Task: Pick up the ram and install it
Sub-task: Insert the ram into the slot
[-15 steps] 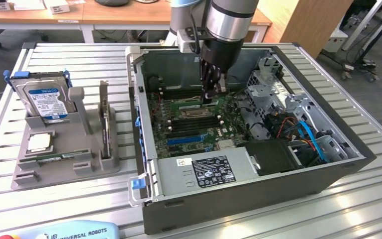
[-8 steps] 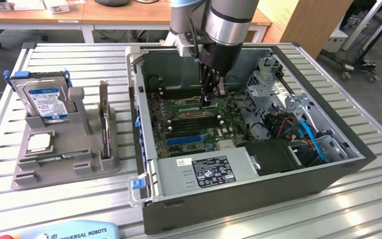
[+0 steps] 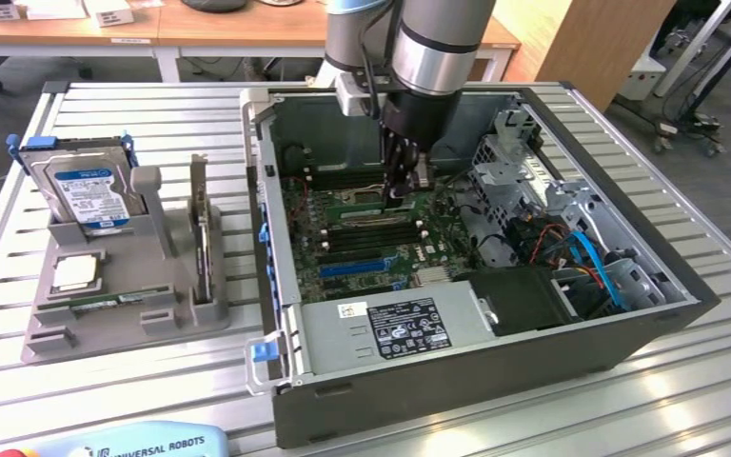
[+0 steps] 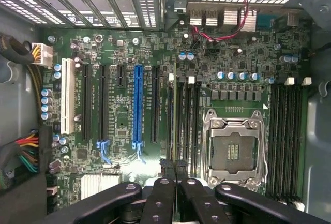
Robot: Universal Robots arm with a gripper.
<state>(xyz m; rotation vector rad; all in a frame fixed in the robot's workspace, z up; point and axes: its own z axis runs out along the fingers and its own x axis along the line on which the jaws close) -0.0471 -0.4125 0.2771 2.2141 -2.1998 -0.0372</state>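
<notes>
My gripper (image 3: 400, 190) reaches down into the open computer case (image 3: 670, 314), over the motherboard (image 3: 340, 252). In the wrist view its black fingers (image 4: 161, 193) are shut together (image 4: 175, 169) on a thin edge-on strip, the ram (image 4: 174, 115). The ram stands in line with the outermost black memory slot (image 4: 182, 125) of the bank beside the empty CPU socket (image 4: 234, 149). Whether it is seated in that slot I cannot tell. The long blue slot (image 4: 137, 105) lies further off on the board.
A grey fixture (image 3: 125, 314) on the exterior view's left holds a silver-and-blue hard drive (image 3: 84, 186), a square chip (image 3: 76, 274) and an upright board (image 3: 199, 228). Inside the case are the power supply (image 3: 391, 328), drive cage (image 3: 518, 162) and blue cables (image 3: 601, 262).
</notes>
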